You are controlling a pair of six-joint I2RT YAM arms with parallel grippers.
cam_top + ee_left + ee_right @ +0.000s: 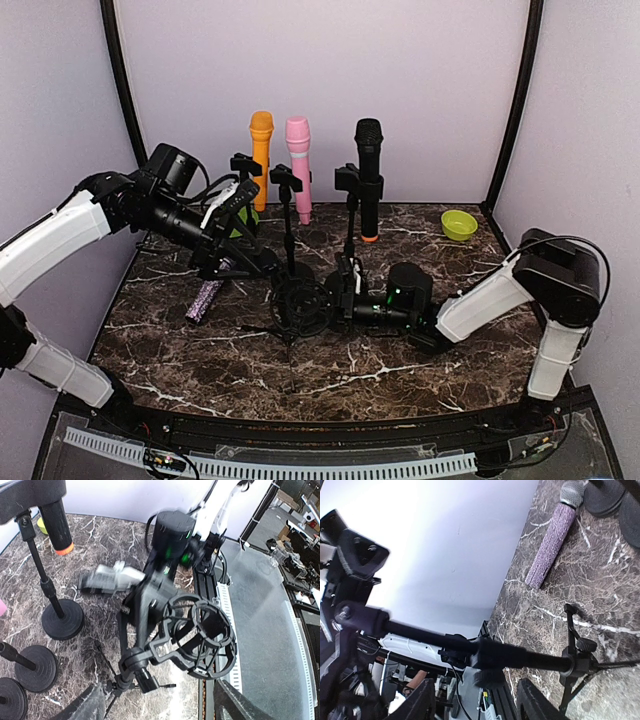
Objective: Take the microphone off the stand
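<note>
A dark, white-veined marble surface (350, 385) sits inside pale lilac walls (400, 70), with a black post (515, 110) in each back corner.

There are four microphones. Three stand upright in a row along the back edge, each in a clip on one of three round-based stands (62, 621): an orange microphone (261, 150), a pink microphone (299, 165) and a black microphone (369, 175). The fourth, the purple glitter microphone (207, 297), lies flat near the left edge, in no holder.

One tripod stand (300, 305) is at the centre of the surface, and its ring cradle (200, 637) is empty. One green bowl (459, 224) sits in the back right corner.

There are two arms. The left claw (159, 686) hangs above the ring cradle with its fingers spread wide, holding nothing. The right claw (476, 682) is low beside the tripod's pole, also spread. I cannot tell whether it touches the pole.
</note>
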